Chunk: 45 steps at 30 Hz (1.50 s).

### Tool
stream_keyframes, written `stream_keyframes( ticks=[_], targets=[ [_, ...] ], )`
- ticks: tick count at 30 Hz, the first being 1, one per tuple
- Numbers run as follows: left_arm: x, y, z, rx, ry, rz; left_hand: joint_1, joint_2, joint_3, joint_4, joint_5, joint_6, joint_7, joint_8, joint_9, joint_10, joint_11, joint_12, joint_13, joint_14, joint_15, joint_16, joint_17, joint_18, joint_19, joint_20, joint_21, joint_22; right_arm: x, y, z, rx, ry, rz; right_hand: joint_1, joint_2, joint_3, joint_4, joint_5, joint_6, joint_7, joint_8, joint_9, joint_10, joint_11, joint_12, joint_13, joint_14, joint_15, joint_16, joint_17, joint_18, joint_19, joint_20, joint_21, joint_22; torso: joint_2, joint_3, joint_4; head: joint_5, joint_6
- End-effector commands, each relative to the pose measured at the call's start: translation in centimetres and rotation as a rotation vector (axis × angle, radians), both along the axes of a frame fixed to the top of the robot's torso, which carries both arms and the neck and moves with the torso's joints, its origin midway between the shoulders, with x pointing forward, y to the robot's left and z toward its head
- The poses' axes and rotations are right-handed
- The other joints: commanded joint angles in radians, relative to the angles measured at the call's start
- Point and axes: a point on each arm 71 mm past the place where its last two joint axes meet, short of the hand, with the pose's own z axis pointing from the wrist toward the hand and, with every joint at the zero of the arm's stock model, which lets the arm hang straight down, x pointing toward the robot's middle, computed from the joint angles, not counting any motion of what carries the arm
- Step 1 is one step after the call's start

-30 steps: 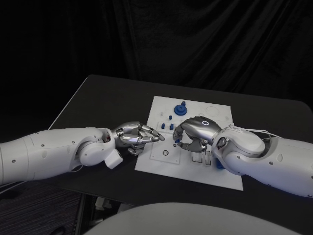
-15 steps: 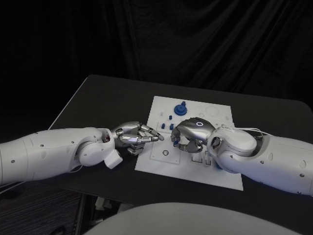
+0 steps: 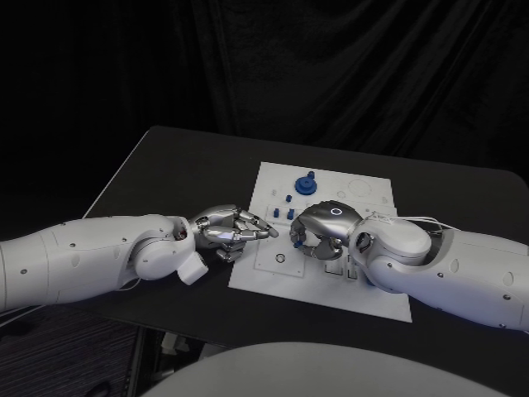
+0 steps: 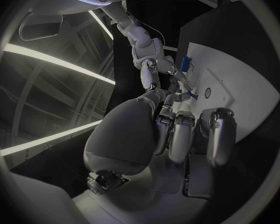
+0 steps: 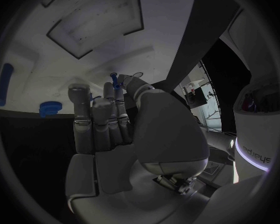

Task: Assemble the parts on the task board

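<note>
A: What is seen nearest on the black bench [image 3: 169, 165]?

B: The near edge of the white task board [image 3: 372, 299] is seen there, bare apart from some small outlined slots beside the right arm. A blue part [image 3: 371, 279] is partly hidden under that arm's wrist.

A: How is the right robot hand [image 3: 324, 227] held?

B: It is placed over the middle of the board, palm down, with its fingers curled inward. In the right wrist view a small blue peg [image 5: 115, 79] is seen pinched at the fingertips [image 5: 118, 92], close above the white board surface.

A: And the left robot hand [image 3: 231, 230]?

B: It is kept at the board's left edge, higher than the right hand and near it. Its fingers are drawn together in a loose curl; whether anything is held in them cannot be told.

A: What is found farther back on the board?

B: Just beyond the two hands, a few short blue pegs [image 3: 286, 199] are stood upright in the board. Farther still, a larger round blue part with a knob [image 3: 307, 182] is seated in the board, and to its right some circular recesses [image 3: 358, 188] are seen.
</note>
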Motion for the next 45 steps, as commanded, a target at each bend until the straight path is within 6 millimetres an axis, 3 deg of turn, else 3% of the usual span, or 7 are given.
stream_keyframes(
  ticks=[1,29,37,40,42,44,45],
  targets=[
    [-0.04,-0.14,0.07,-0.017,-0.003,0.003,-0.005,-0.005,0.009,-0.002,0.003,0.01,0.0,0.004,0.0,0.111,-0.003,-0.001,0.26,0.104,0.001,0.003,0.263,0.006,-0.006,0.0,-0.006,0.215,0.0,-0.1,-0.28,-0.029,0.006,-0.012,-0.003,0.01,-0.004,-0.002,-0.005,-0.005,-0.001,-0.007,-0.001,0.01,0.001,-0.004,-0.001,0.003,0.001,0.001,-0.001,-0.003,-0.006,0.002,-0.002,0.071,0.0,0.0,-0.0002,0.001,0.0],
    [-0.05,-0.28,0.06,-0.02,-0.001,-0.003,-0.007,-0.006,0.01,-0.002,0.003,0.011,0.0,0.005,0.0,0.111,-0.003,-0.001,0.26,0.104,0.001,0.003,0.263,0.006,-0.007,0.0,-0.007,0.215,0.09,0.44,-0.58,-0.035,0.011,-0.007,-0.005,0.012,-0.005,0.0,-0.012,-0.017,0.003,-0.024,-0.008,0.01,0.003,-0.009,-0.002,-0.006,0.003,-0.004,-0.016,-0.001,-0.015,0.003,-0.018,0.067,0.0,-0.0003,0.0004,0.002,0.0],
    [-0.06,-0.29,0.06,-0.02,0.0,-0.004,-0.008,-0.005,0.011,-0.001,0.003,0.011,0.0,0.005,0.0,0.111,-0.003,-0.001,0.26,0.104,0.001,0.003,0.263,0.006,-0.008,0.0,-0.007,0.215,0.16,0.53,-0.73,-0.043,0.015,-0.007,-0.017,0.009,-0.011,0.009,-0.08,-0.051,0.018,-0.071,-0.034,-0.02,0.018,-0.026,-0.004,-0.023,0.016,-0.01,-0.029,0.003,-0.034,0.013,-0.054,0.059,-0.001,-0.001,0.0,0.004,0.0],
    [-0.06,-0.29,0.05,-0.02,0.0,-0.004,-0.009,-0.005,0.012,-0.001,0.003,0.013,0.0,0.006,0.0,0.111,-0.003,-0.001,0.26,0.104,0.001,0.003,0.263,0.006,-0.007,0.0,-0.006,0.215,0.17,0.51,-0.81,-0.051,0.02,-0.008,-0.032,-0.003,-0.028,0.023,-0.143,-0.114,0.046,-0.127,-0.071,-0.102,0.048,-0.045,-0.007,-0.065,0.044,-0.025,-0.076,0.01,-0.073,0.033,-0.124,0.042,0.0,-0.001,0.0,0.003,0.0],
    [-0.07,-0.29,0.05,-0.02,0.0,-0.005,-0.009,-0.005,0.012,-0.001,0.003,0.013,0.0,0.006,0.0,0.111,-0.003,-0.001,0.26,0.104,0.001,0.003,0.263,0.006,-0.007,0.0,-0.006,0.215,0.17,0.51,-0.83,-0.053,0.021,-0.009,-0.033,-0.005,-0.031,0.024,-0.148,-0.12,0.049,-0.133,-0.076,-0.111,0.051,-0.045,-0.006,-0.069,0.046,-0.025,-0.079,0.011,-0.076,0.036,-0.13,0.041,0.0,-0.0011,0.0002,0.002,0.0],
    [-0.07,-0.29,0.05,-0.02,0.001,-0.005,-0.009,-0.005,0.012,-0.001,0.003,0.013,0.0,0.006,0.0,0.111,-0.003,-0.001,0.26,0.104,0.001,0.003,0.263,0.006,-0.007,0.0,-0.006,0.215,0.17,0.5,-0.86,-0.056,0.023,-0.009,-0.034,-0.007,-0.053,0.028,-0.177,-0.17,0.064,-0.17,-0.105,-0.183,0.067,-0.043,0.001,-0.096,0.063,-0.028,-0.1,0.016,-0.1,0.049,-0.168,0.034,0.0,-0.0008,0.0006,0.001,0.0],
    [-0.07,-0.3,0.05,-0.02,0.001,-0.005,-0.009,-0.005,0.012,-0.001,0.003,0.013,0.0,0.006,0.0,0.111,-0.003,-0.001,0.26,0.104,0.001,0.003,0.263,0.006,-0.007,0.0,-0.006,0.215,0.17,0.49,-0.87,-0.057,0.024,-0.009,-0.033,-0.008,-0.059,0.028,-0.181,-0.18,0.061,-0.176,-0.111,-0.198,0.069,-0.042,0.003,-0.104,0.062,-0.03,-0.11,0.017,-0.106,0.052,-0.177,0.032,0.0,-0.0008,0.0005,0.001,0.0]
  ],
)
